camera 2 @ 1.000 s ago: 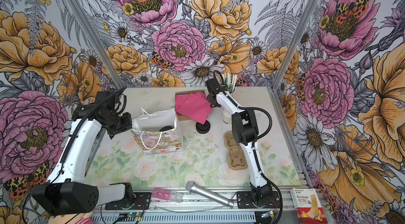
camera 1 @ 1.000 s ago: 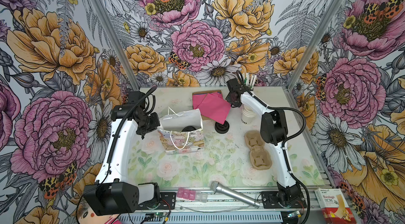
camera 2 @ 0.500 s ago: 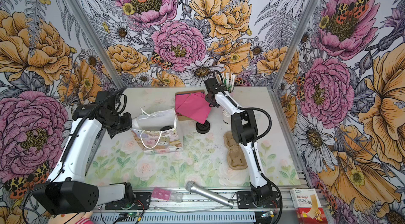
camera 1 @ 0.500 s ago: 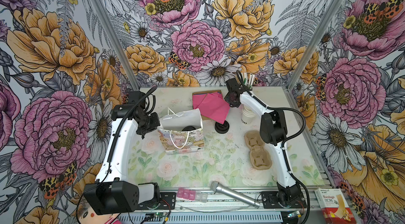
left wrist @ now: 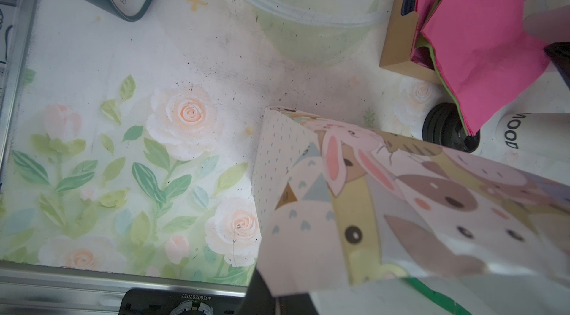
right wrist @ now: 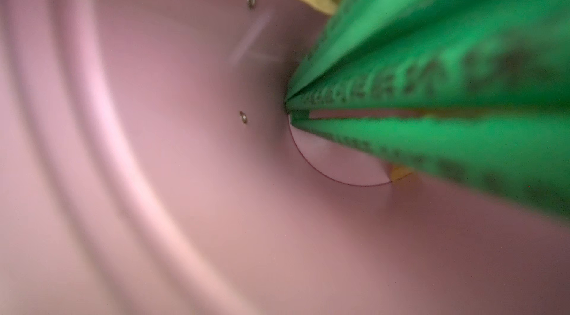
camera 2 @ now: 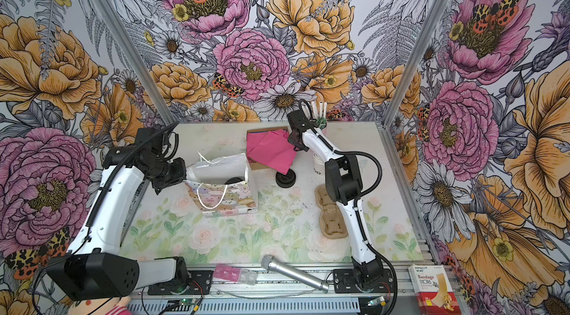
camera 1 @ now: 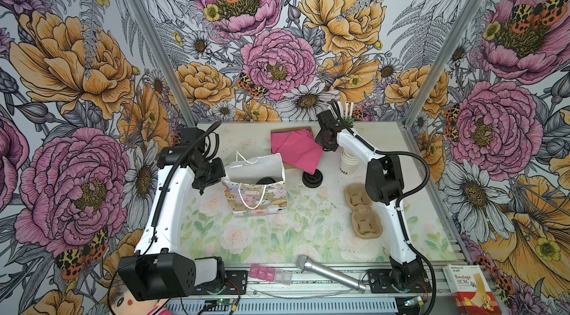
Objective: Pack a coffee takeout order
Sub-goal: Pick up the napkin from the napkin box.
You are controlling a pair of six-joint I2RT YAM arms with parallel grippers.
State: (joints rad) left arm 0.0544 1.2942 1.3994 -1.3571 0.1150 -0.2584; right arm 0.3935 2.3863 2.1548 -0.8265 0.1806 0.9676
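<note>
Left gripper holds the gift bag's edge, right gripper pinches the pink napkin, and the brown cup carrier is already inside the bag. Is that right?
Not quite. The brown cup carrier is not in the bag: it lies on the table, outside and apart from the gift bag. Both top views show this. The rest of the statement stands.

Pink napkin (camera 2: pixel 273 151) half off cardboard tray (camera 2: pixel 257 164), lower corner over black lids (camera 2: pixel 285 178).
</note>
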